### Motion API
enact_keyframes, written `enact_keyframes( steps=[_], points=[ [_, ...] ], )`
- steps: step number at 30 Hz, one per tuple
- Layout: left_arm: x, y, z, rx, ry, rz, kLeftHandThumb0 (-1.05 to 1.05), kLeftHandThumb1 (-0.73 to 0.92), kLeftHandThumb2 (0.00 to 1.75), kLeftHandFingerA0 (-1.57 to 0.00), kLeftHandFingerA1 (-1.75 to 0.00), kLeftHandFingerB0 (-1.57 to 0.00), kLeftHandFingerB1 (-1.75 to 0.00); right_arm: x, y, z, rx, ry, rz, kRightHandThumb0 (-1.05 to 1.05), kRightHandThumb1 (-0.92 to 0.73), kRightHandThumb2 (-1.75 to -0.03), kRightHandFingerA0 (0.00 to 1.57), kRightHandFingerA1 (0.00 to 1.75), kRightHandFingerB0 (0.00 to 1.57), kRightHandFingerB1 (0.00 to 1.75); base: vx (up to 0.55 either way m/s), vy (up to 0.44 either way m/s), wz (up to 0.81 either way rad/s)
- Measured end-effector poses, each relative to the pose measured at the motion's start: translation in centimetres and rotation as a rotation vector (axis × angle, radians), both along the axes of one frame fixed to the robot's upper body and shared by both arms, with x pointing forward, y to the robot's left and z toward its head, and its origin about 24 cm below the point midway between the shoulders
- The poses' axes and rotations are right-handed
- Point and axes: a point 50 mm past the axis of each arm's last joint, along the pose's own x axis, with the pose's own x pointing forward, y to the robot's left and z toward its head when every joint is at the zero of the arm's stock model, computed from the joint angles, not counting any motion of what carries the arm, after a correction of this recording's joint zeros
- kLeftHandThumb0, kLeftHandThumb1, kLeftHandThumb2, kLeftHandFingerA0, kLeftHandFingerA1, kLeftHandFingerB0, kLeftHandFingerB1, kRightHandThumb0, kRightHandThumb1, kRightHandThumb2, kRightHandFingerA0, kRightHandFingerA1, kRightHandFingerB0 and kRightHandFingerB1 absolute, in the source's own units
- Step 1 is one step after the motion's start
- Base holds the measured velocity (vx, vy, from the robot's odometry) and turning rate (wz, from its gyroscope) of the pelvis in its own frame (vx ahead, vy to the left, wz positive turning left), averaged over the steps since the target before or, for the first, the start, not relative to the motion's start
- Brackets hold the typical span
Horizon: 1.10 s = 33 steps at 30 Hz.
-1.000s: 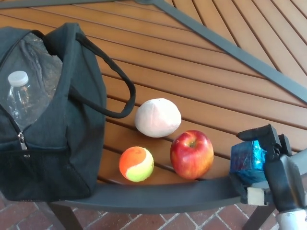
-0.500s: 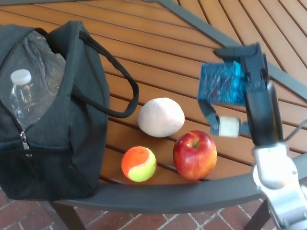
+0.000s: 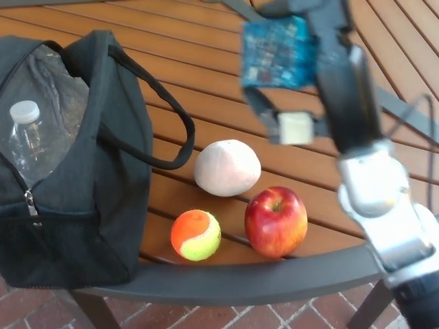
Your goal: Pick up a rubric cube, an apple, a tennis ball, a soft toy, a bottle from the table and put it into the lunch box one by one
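High over the wooden table (image 3: pixel 226 89), right hand (image 3: pixel 302 62) pinched the blue cube (image 3: pixel 278 51), lifted clear of the toy (image 3: pixel 227 168), apple (image 3: pixel 276 221) & tennis ball (image 3: pixel 196 235). Lunch bag (image 3: pixel 89 178) gaped at left w/ bottle (image 3: pixel 31 140) inside, presumably ready for the drop.

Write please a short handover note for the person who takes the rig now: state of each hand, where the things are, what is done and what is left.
Right hand: shut on the blue cube, held in the air above the table, to the right of the lunch box.
Left hand: not in view.
Done: bottle is inside the open lunch box.
On the table: soft toy, apple, tennis ball, near the front edge.
Left: put the cube in the box, then the toy, apple and ball, one by one.
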Motion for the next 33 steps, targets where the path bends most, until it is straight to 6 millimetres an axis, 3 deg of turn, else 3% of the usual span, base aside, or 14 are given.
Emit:
enact_keyframes(
  steps=[1, 4, 6, 9, 12, 16, 21, 23, 25, 27, 28, 29, 30, 33],
  points=[
    [0.0, 0.0, 0.0, 0.0, -0.001, -0.001, -0.09, 0.64, 0.82, -1.04, -1.07, -0.93, -1.03, -0.1, 0.7, 0.2, -0.005, 0.0, 0.02, 0.05, -0.42, -1.28, 0.86, 1.71, 0.84, 1.59, 0.0, 0.0, 0.0],
    [0.1, -0.1, 0.0, -0.001, -0.002, -0.003, -0.11, 0.62, 0.78, -1.03, -1.06, -0.93, -1.03, -0.1, 3.1, 0.6, -0.032, 0.019, 0.087, 0.06, -0.43, -1.29, 0.86, 1.68, 0.86, 1.58, 0.0, 0.0, 0.0],
    [0.1, -0.1, 0.0, -0.001, -0.002, -0.005, -0.1, 0.62, 0.79, -1.05, -1.06, -0.96, -1.02, -0.1, 4.7, 0.6, -0.059, 0.043, 0.121, 0.01, -0.43, -1.34, 0.82, 1.74, 0.84, 1.65, 0.0, 0.0, 0.0],
    [0.1, -0.1, 0.0, -0.001, -0.001, -0.007, -0.08, 0.63, 0.85, -1.09, -1.06, -0.99, -1.02, 0.3, 6.8, 0.2, -0.092, 0.089, 0.159, -0.08, -0.43, -1.37, 0.88, 1.75, 0.85, 1.75, 0.0, 0.0, 0.0],
    [0.1, -0.2, 0.0, 0.0, -0.002, -0.011, -0.08, 0.63, 0.87, -1.07, -1.08, -0.99, -1.03, 0.3, 8.8, 0.0, -0.122, 0.128, 0.189, -0.11, -0.42, -1.41, 0.88, 1.75, 0.85, 1.75, -0.01, -0.004, 0.02],
    [0.1, -0.2, 0.0, 0.004, -0.001, -0.011, -0.09, 0.62, 0.82, -1.06, -1.07, -0.97, -1.04, 0.8, 9.4, -0.8, -0.176, 0.165, 0.176, -0.11, -0.41, -1.41, 0.88, 1.75, 0.84, 1.75, 0.0, 0.0, 0.0],
    [0.2, -0.2, 0.0, 0.017, 0.0, -0.01, -0.08, 0.61, 0.88, -1.04, -1.06, -0.95, -1.05, 1.3, 10.2, -1.3, -0.239, 0.189, 0.165, -0.14, -0.48, -1.21, 0.89, 1.75, 0.8, 1.75, 0.0, 0.0, 0.0],
    [0.2, -0.2, 0.0, 0.019, 0.0, -0.01, -0.08, 0.61, 0.88, -1.04, -1.06, -0.95, -1.05, 1.4, 10.4, -1.2, -0.257, 0.185, 0.165, -0.14, -0.48, -1.21, 0.89, 1.75, 0.8, 1.75, 0.0, 0.0, 0.0],
    [0.1, -0.2, 0.0, 0.019, 0.001, -0.009, -0.07, 0.6, 0.89, -1.04, -1.06, -0.95, -1.06, 1.5, 11.1, -0.8, -0.293, 0.169, 0.169, -0.17, -0.51, -1.16, 0.84, 1.75, 0.76, 1.72, 0.0, 0.0, 0.0],
    [0.0, -0.2, 0.0, 0.019, 0.004, -0.01, -0.08, 0.52, 1.0, -1.07, -1.09, -0.99, -1.07, 1.7, 11.7, -0.1, -0.323, 0.149, 0.17, -0.14, -0.48, -1.23, 0.83, 1.74, 0.79, 1.68, 0.0, 0.0, 0.0],
    [0.0, -0.2, 0.0, 0.019, 0.005, -0.01, -0.07, 0.53, 0.95, -1.06, -1.1, -0.99, -1.09, 1.8, 11.9, 0.3, -0.332, 0.141, 0.17, -0.19, -0.48, -1.18, 1.16, 1.39, 1.09, 1.35, 0.0, 0.0, 0.0],
    [0.0, -0.2, 0.0, 0.018, 0.006, -0.01, -0.07, 0.53, 0.95, -1.06, -1.1, -0.99, -1.09, 1.9, 12.4, 1.1, -0.347, 0.12, 0.171, -0.19, -0.48, -1.18, 1.16, 1.39, 1.09, 1.35, 0.0, 0.0, 0.0],
    [0.0, -0.2, 0.0, 0.018, 0.006, -0.011, -0.08, 0.49, 1.02, -1.05, -1.1, -0.99, -1.07, 1.9, 12.5, 1.2, -0.348, 0.116, 0.171, -0.14, -0.47, -1.14, 0.82, 1.74, 0.78, 1.68, 0.0, 0.0, 0.0],
    [0.0, -0.2, 0.0, 0.018, 0.007, -0.013, -0.09, 0.48, 1.02, -1.05, -1.09, -0.99, -1.06, 1.9, 13.3, 2.6, -0.381, 0.075, 0.17, -0.15, -0.48, -1.16, 0.84, 1.71, 0.79, 1.6, 0.0, 0.0, 0.0]
  ],
)
